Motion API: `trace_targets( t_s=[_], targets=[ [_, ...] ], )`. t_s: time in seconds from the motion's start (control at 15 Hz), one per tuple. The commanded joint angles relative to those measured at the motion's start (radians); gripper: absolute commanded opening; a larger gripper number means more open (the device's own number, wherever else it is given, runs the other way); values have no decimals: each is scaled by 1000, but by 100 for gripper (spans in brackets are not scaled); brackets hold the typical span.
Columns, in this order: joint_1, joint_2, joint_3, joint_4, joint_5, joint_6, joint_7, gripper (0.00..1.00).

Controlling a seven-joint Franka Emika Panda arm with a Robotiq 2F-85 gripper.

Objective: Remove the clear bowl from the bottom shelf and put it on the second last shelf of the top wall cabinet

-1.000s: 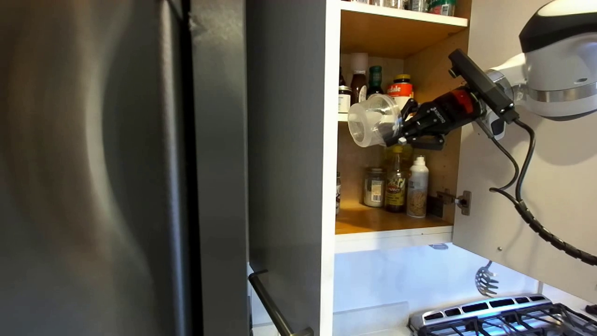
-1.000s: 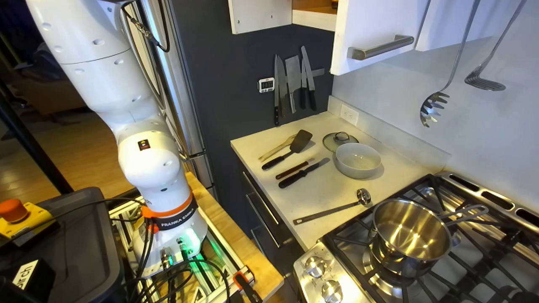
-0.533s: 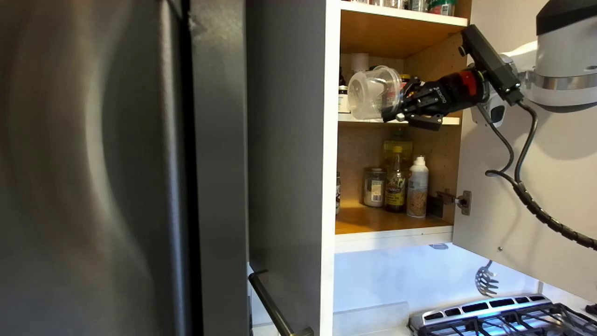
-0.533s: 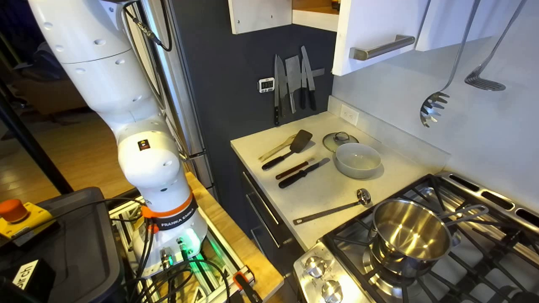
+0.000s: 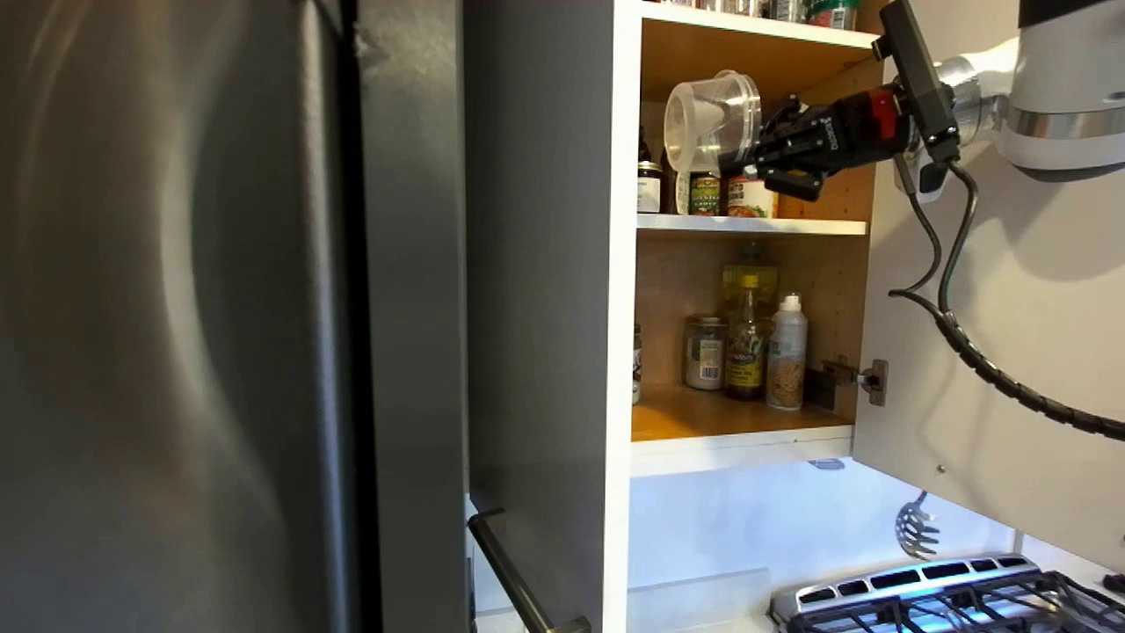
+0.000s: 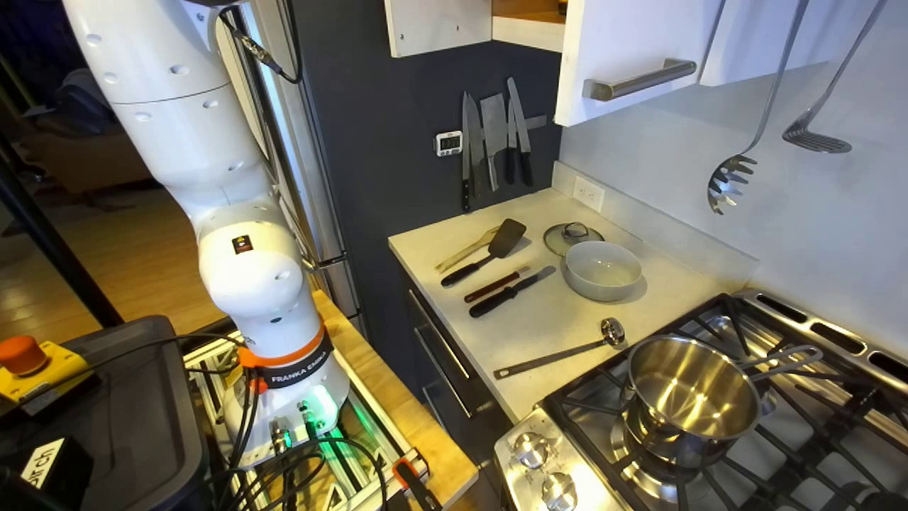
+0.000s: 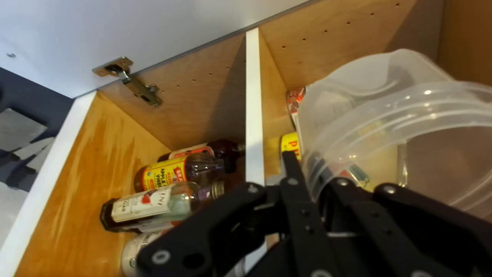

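1. Now, in an exterior view, pinching the clear bowl (image 5: 714,121) by its rim between the fingers (image 5: 778,153), tipped onto its side, with its mouth toward the fingers and its base away. Held well above the bottom shelf (image 5: 677,420) and higher than the edge of the second last shelf (image 5: 751,226). Judged as the transfer step: already off the bottom shelf, not yet set down. Next calls for reaching inward over the white edge, turning the base downward, lowering to contact, and only then parting the fingers, with care around the cans (image 5: 750,198) and the white-labelled jar (image 5: 649,189). Impossible to tell here whether past the front edge. Made, by the look, of thin plastic, round and slightly tapered; likely light and springy under the grip.

2. In an exterior view, no sight of fingers or clear bowl; only the glossy arm (image 6: 248,255), the pale, smooth counter (image 6: 553,326) with a rounded white bowl (image 6: 603,273) and a glass lid (image 6: 557,240), and a shiny steel pot (image 6: 691,387).

3. In the wrist view, clamped on a translucent rim, ringed with raised ridges. Nearby, a wood-grained side panel (image 7: 330,38) dotted with peg holes, a metal hinge (image 7: 127,79), and glass bottles (image 7: 165,175) appearing sideways.
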Motion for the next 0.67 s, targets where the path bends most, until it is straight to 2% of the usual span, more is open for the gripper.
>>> trace_targets(
  t_s=[0.0, 0.2, 0.27, 0.6],
  targets=[
    [3, 46, 11, 84, -71, 83, -51, 3],
    [14, 67, 28, 112, -193, 184, -109, 3],
    [8, 40, 19, 73, -129, 135, -83, 10],
    [13, 60, 29, 95, -174, 177, -110, 10]
  ],
)
